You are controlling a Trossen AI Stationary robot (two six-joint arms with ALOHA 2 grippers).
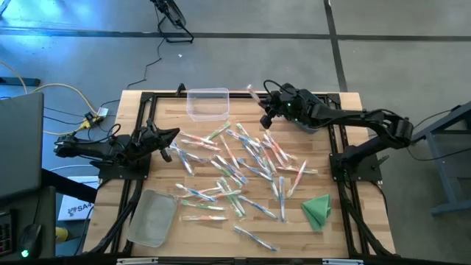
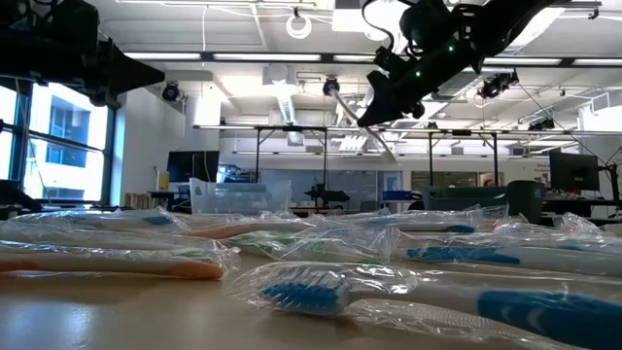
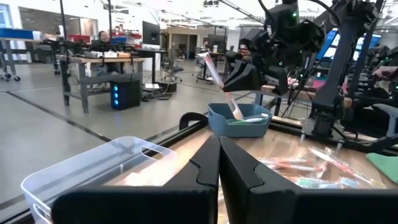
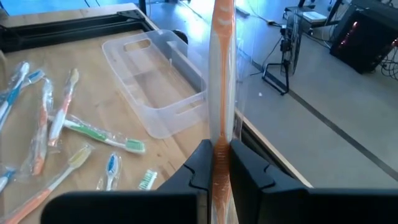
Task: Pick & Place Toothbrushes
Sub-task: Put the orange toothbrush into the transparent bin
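The left gripper (image 3: 219, 163) has its two dark fingers pressed together, a clear bin (image 3: 93, 168) just beyond them. Farther off, the right gripper (image 3: 239, 74) holds a wrapped toothbrush (image 3: 214, 70) tilted above a blue bin (image 3: 239, 121) that already holds toothbrushes. More toothbrushes (image 3: 311, 163) lie on the table (image 3: 280, 146).

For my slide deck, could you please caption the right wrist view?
Right gripper holds a wrapped orange toothbrush upright in front of the clear bin.

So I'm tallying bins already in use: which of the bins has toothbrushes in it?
The blue bin under the right gripper holds some; the clear bin looks empty, and the frosted one's contents are unclear.
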